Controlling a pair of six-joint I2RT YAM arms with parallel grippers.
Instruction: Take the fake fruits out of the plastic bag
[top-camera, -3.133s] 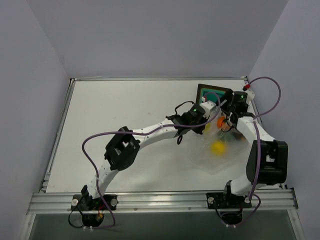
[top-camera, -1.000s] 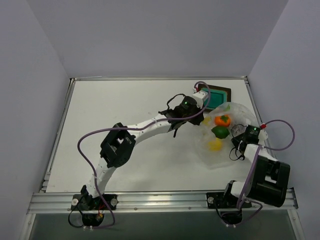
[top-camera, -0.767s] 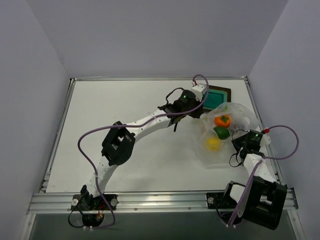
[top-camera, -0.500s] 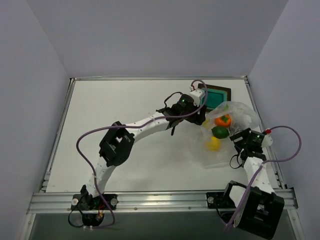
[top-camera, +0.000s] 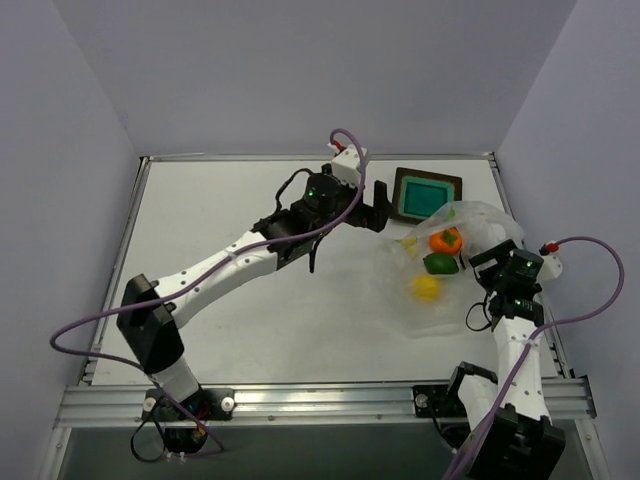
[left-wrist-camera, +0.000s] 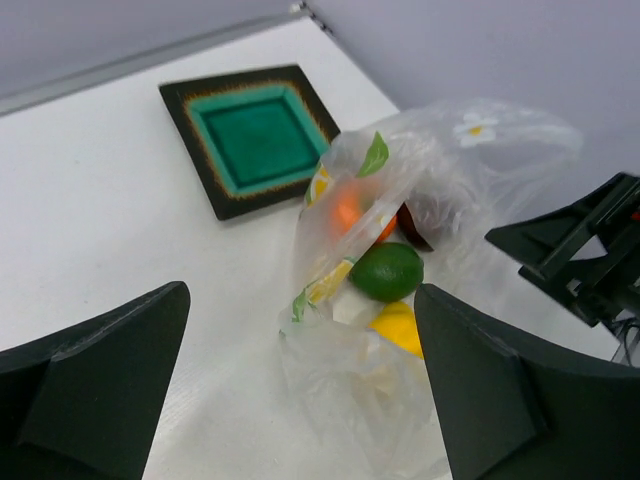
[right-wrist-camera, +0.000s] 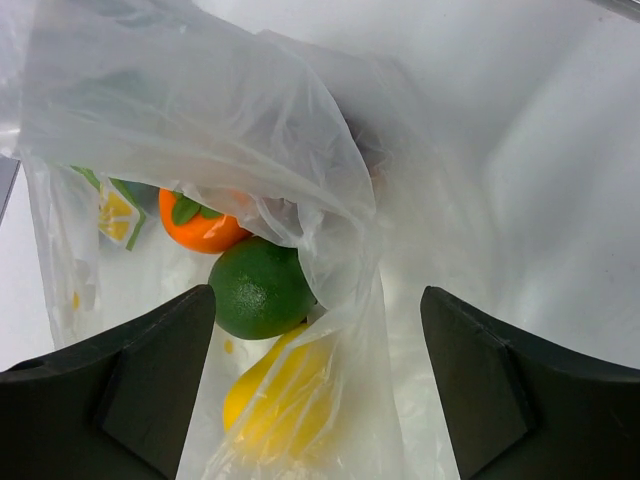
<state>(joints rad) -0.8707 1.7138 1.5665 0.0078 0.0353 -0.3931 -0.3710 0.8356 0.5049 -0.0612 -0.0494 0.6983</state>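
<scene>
- The left claw (left-wrist-camera: 300, 300) gapes wide, gripping nothing.
- The plastic bag (left-wrist-camera: 470, 190) lies crumpled on the tabletop (left-wrist-camera: 100, 200) (green fruit (left-wrist-camera: 387, 271), orange fruit (left-wrist-camera: 350, 210) and lemon (left-wrist-camera: 397, 325) inside).
- A dark, teal-lined tray (left-wrist-camera: 255, 135) sits near it.

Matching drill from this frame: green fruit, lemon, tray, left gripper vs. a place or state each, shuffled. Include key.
1. green fruit
2. yellow lemon
3. tray
4. left gripper

A. open, holding nothing
B. on the table, outside the plastic bag
C. in the bag, nearest the table's near edge
D. in the bag, between the orange fruit and the lemon

Pairs: 1-D, 2-C, 3-B, 4-A
</scene>
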